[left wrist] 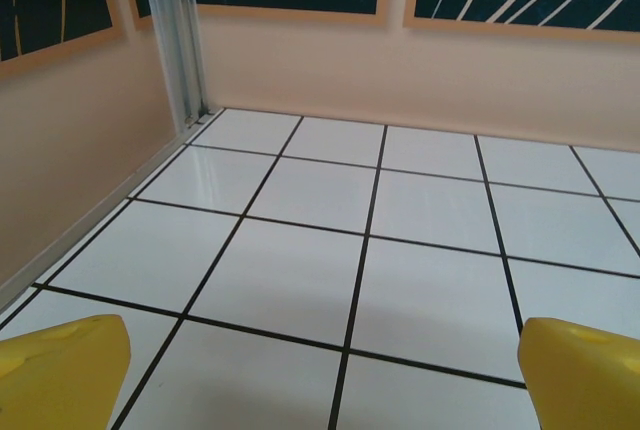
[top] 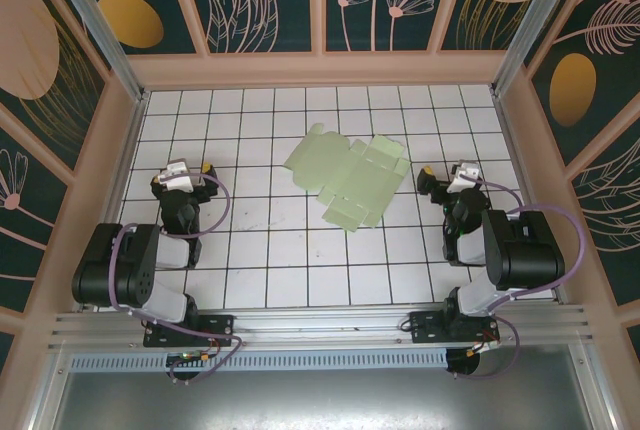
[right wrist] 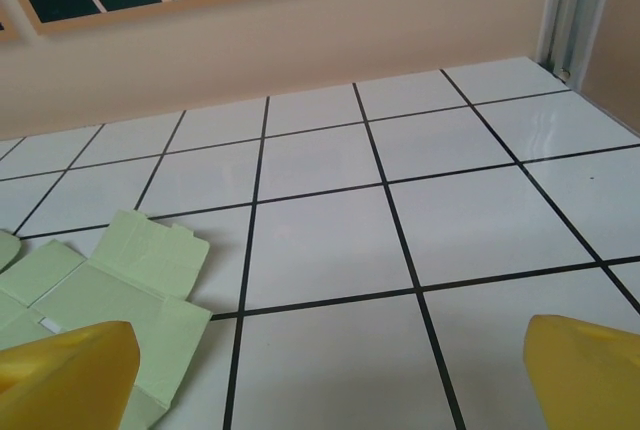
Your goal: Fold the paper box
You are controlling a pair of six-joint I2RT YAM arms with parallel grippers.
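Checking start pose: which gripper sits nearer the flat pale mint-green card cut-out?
The right gripper: the mint-green card cut-out lies beside it, far from the left gripper.

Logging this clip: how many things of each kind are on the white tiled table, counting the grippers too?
Pale mint-green flat creased card paper box: 1
Yellow-fingered two-finger grippers: 2 (left gripper, right gripper, both open)
Total: 3
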